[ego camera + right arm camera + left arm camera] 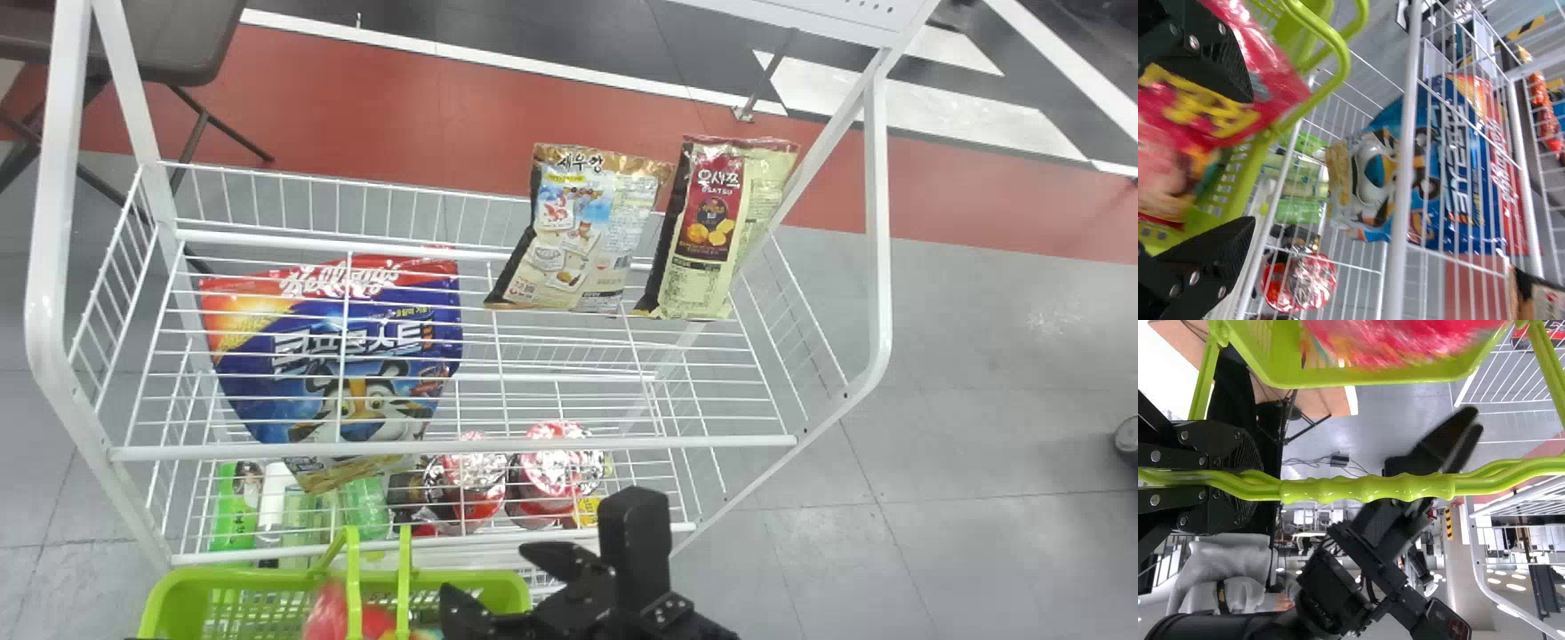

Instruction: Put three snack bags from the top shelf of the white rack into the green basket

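Observation:
Over the green basket's right end (511,582), my right gripper (489,576) stands open. A red snack bag (342,613) lies in the basket. Two snack bags, one white and blue (578,236), one dark red and cream (711,227), stand side by side at the right of the rack's top shelf. A blue-red cereal bag (347,356) is on the shelf below, at the left. In the left wrist view my left gripper (1253,482) is shut on the basket's handle (1365,488). The right wrist view shows my right gripper (1250,159) with fingers spread beside the red bag (1265,73).
The white rack's front rail (453,446) and right post (877,222) frame the shelf. Cups (547,471) and green bottles (363,502) stand on the shelf below. Behind the rack at the left is a dark folding chair (133,44).

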You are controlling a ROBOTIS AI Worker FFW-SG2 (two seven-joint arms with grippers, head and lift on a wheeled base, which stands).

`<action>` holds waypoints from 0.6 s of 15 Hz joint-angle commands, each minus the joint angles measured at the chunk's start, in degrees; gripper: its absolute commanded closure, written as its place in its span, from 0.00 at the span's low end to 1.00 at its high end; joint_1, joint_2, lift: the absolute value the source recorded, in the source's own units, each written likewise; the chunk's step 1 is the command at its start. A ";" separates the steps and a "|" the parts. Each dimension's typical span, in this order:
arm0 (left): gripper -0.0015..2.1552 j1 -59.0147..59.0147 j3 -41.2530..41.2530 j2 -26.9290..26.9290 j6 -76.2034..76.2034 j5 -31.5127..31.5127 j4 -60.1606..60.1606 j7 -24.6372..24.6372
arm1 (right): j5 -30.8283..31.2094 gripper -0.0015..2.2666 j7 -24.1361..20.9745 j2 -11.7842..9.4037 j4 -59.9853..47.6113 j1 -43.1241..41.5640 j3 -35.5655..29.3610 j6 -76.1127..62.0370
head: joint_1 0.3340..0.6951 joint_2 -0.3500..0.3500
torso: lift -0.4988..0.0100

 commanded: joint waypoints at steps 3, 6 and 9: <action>1.00 0.01 -0.10 -0.08 0.00 -0.44 0.07 0.06 | -0.54 0.02 -2.32 0.69 -0.41 -0.21 -2.85 -12.28 | 1.00 0.00 | 0.98; 1.00 -0.08 -0.45 -0.08 0.00 -0.79 0.07 0.24 | -0.63 0.02 -5.93 1.39 1.70 -4.95 -4.17 -21.94 | 1.00 0.00 | 0.98; 1.00 -0.08 -0.53 -0.08 0.00 -0.79 0.07 0.24 | -0.01 0.03 -7.60 3.67 9.35 -15.68 -5.31 -22.65 | 1.00 0.00 | 0.98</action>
